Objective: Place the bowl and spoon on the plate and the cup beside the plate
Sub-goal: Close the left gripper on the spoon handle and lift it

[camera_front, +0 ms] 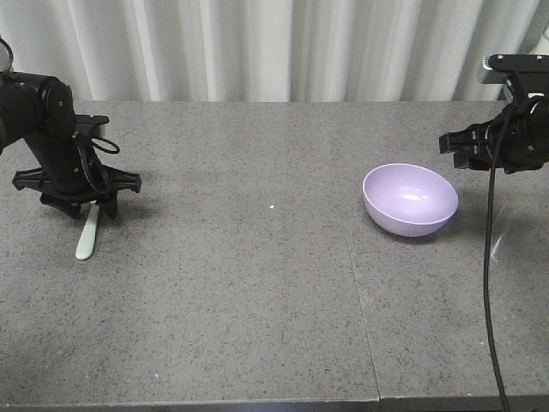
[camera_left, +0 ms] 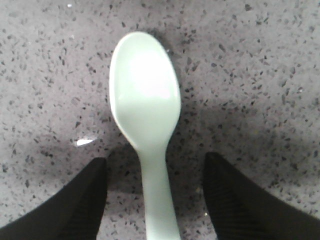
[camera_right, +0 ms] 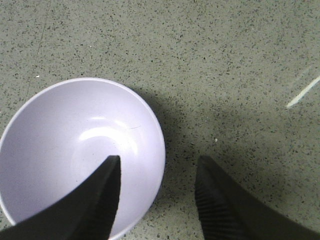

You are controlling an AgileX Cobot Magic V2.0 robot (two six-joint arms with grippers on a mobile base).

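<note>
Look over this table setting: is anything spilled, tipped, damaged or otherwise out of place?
Nothing is spilled, tipped or broken. The bowl sits upright and empty, and the spoon lies flat, hollow side up, on the table. The one odd point is that no plate or cup appears in any view.

Right gripper point(camera_right: 159, 160), jaws apart, above and to the right of the bowl point(camera_right: 65, 140).

The left arm point(camera_front: 43, 116) and right arm point(camera_front: 525, 137) are matt black with rounded housings. The left tool point(camera_front: 80, 204) and right tool point(camera_front: 453, 153) have tapering black fingers point(camera_right: 215, 205), finely ribbed. A thin black cable point(camera_front: 485, 257) hangs from the right arm over the tabletop point(camera_front: 257, 283).
</note>
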